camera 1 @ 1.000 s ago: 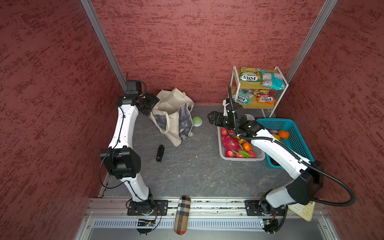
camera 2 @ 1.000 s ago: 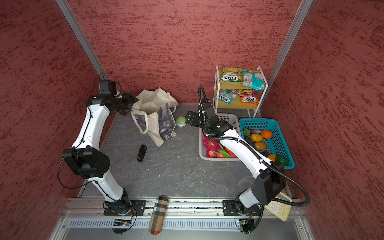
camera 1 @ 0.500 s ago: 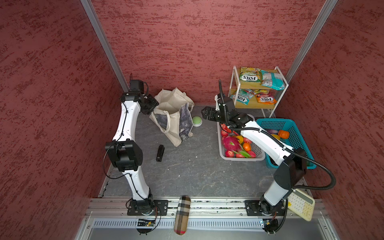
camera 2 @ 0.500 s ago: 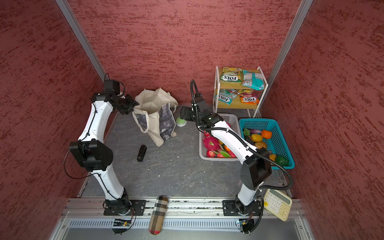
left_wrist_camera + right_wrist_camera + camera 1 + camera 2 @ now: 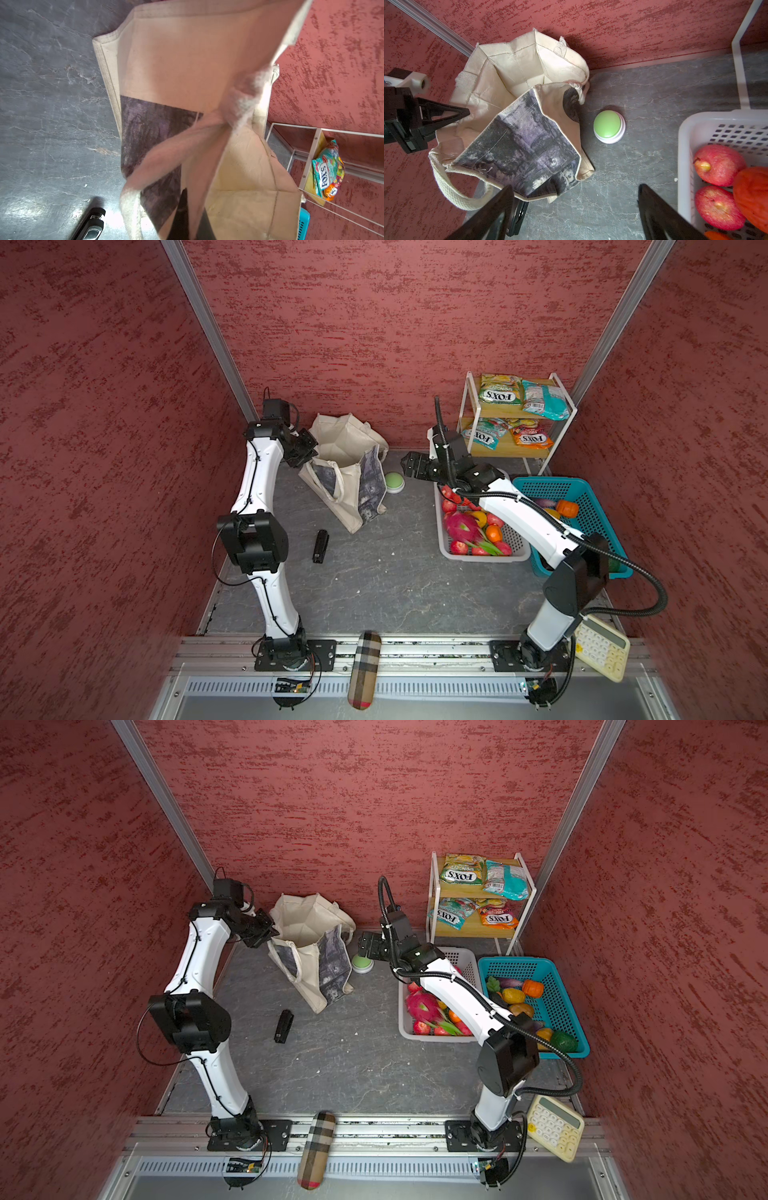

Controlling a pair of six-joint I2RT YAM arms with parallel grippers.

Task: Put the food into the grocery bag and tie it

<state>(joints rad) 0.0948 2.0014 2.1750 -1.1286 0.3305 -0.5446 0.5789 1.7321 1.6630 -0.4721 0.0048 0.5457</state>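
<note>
Pinching the bag (image 5: 365,485) open at 11 o'clock, with nothing packed yet.
Gripping the rim with left fingers (image 5: 464,112) pressed together; hovering with right fingers (image 5: 488,218) spread and empty near 12. Yet to move food (image 5: 462,527) from basket (image 5: 482,559) at 3 and packets (image 5: 500,390) from shelf (image 5: 503,451) at 1, then tie. Cannot make out bag floor fully; strap (image 5: 166,149) blurred.

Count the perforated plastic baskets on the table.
2. The white basket sits right of centre, in front of the snack rack. The blue basket is just right of it, near the side wall. The right arm overlaps both, but no third basket shows.
</note>
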